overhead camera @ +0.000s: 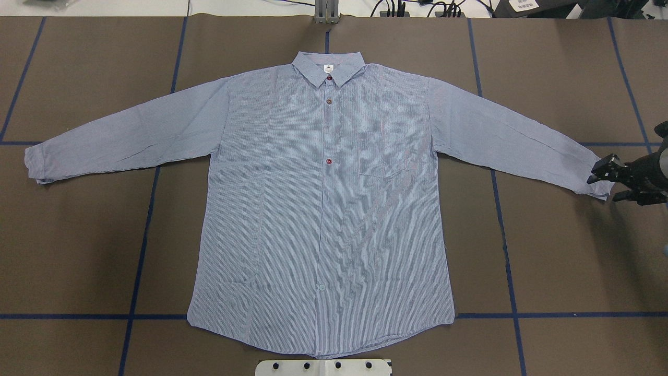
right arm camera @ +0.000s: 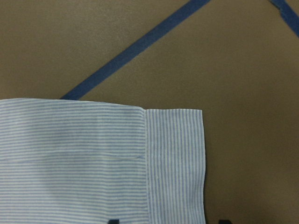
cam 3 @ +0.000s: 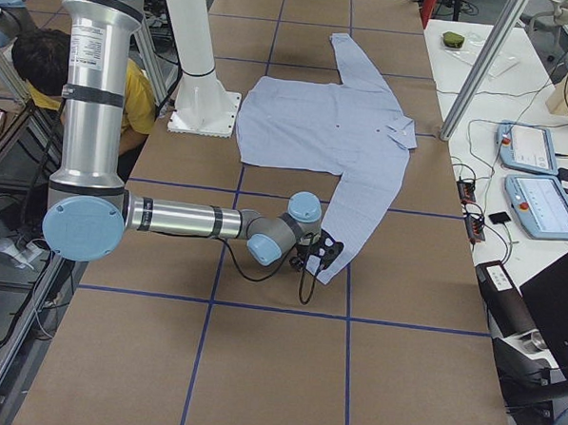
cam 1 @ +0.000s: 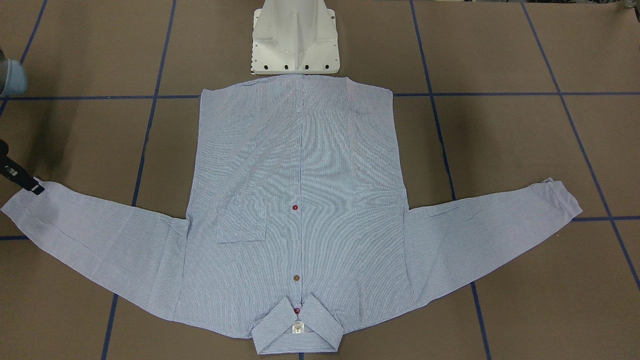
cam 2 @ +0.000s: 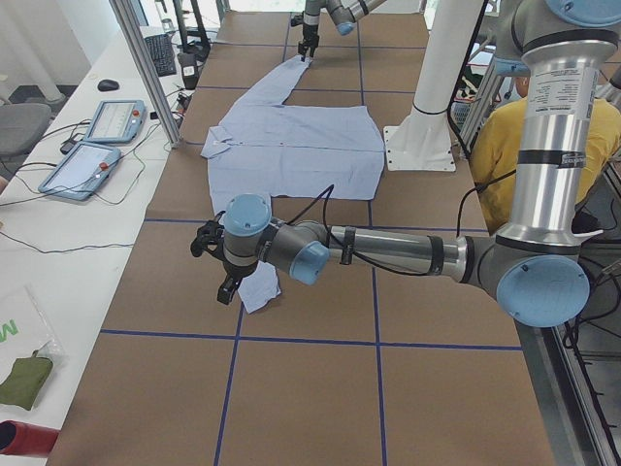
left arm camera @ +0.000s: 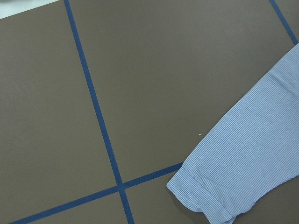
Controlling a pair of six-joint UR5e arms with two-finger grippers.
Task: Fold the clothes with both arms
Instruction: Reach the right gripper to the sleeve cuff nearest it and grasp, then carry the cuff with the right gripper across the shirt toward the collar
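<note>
Brown table [overhead camera: 563,261], gridded with blue tape lines [overhead camera: 509,250]. White pedestal [cam 1: 295,37] at the near edge.

Shirt [overhead camera: 323,209]: lies flat at the table's middle, front up, buttoned. Hem is near the pedestal, collar [overhead camera: 327,67] at the far side. Both sleeves are spread out to left and right, angled slightly toward the near side.

Right gripper [overhead camera: 609,183]: low at the table's right end, at the right cuff [right arm camera: 175,158]. Jaws are parted. In the right wrist view, two dark fingertips [right arm camera: 112,220] stand well apart at the bottom edge with the cuff between them. The cuff lies flat, not pinched.

Right arm [cam 3: 184,219]: upper link upright beside the pedestal, elbow bent square. Forearm runs level and low out over the table to the cuff.

Left gripper [cam 2: 218,267]: at the table's left end, pointing down over the left cuff [left arm camera: 201,196]. It shows only in the left side view; its jaws are wide open, and it is well clear of the cloth.

Left arm [cam 2: 388,248]: same pose mirrored but with the gripper higher, the upper link upright and the forearm level.

Person in yellow [cam 2: 500,155] sits behind the pedestal. Two tablets [cam 2: 92,146] lie on a side bench.
</note>
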